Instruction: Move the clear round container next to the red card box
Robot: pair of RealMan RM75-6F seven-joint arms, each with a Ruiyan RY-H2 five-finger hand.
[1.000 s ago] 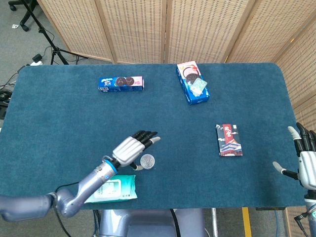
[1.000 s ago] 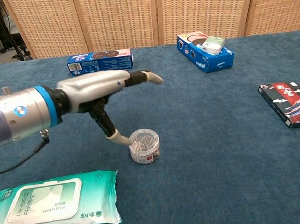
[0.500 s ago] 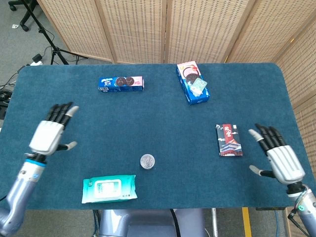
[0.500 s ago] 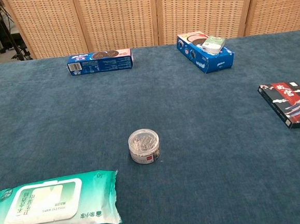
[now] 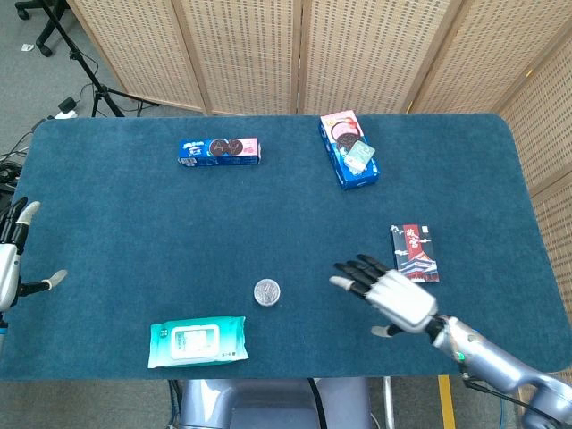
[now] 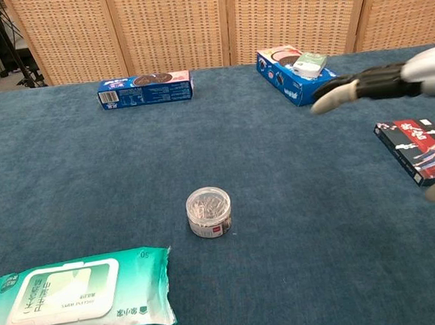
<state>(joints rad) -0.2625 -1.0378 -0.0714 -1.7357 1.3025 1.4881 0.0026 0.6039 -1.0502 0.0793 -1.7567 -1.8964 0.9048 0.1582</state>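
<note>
The clear round container (image 5: 266, 292) (image 6: 208, 211), with silvery bits inside, stands alone on the blue table near the front middle. The red card box (image 5: 414, 253) (image 6: 421, 151) lies flat at the right. My right hand (image 5: 391, 295) (image 6: 392, 82) hovers open, fingers spread and pointing left, between the container and the card box, a hand's width from the container. My left hand (image 5: 11, 255) is open at the table's far left edge, away from everything; the chest view does not show it.
A green wet-wipes pack (image 5: 197, 342) (image 6: 76, 299) lies at the front left. A blue cookie box (image 5: 220, 151) (image 6: 145, 89) sits at the back left, and a blue snack box (image 5: 349, 149) (image 6: 298, 75) at the back middle. Wicker screens stand behind the table.
My left hand has drawn back from beside the container to the far left edge. My right hand has swung in from the right edge to a spot left of the card box.
</note>
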